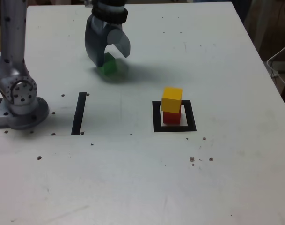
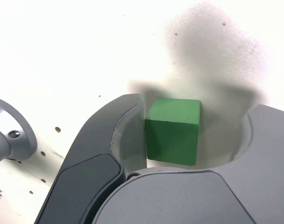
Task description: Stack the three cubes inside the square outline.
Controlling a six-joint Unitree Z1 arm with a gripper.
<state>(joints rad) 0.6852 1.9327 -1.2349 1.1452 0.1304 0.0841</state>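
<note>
White tabletop (image 1: 133, 178), dotted with small dark marks, holds a yellow cube (image 1: 172, 99) stacked on a red cube (image 1: 171, 117) inside the black square outline (image 1: 192, 123); toward the exterior view's left, the gripper's (image 2: 200, 126) parted jaws straddle a green cube (image 2: 173, 133), which sits close to one finger (image 2: 132, 140); a straight black strip (image 1: 79, 114) lies between the arm's base (image 1: 23, 112) and the outline.

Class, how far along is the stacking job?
Done: the yellow cube sits on the red cube inside the square outline.
In hand: the open gripper is around the green cube, no grip shown.
Left: gripping green, then stacking it on yellow.
</note>
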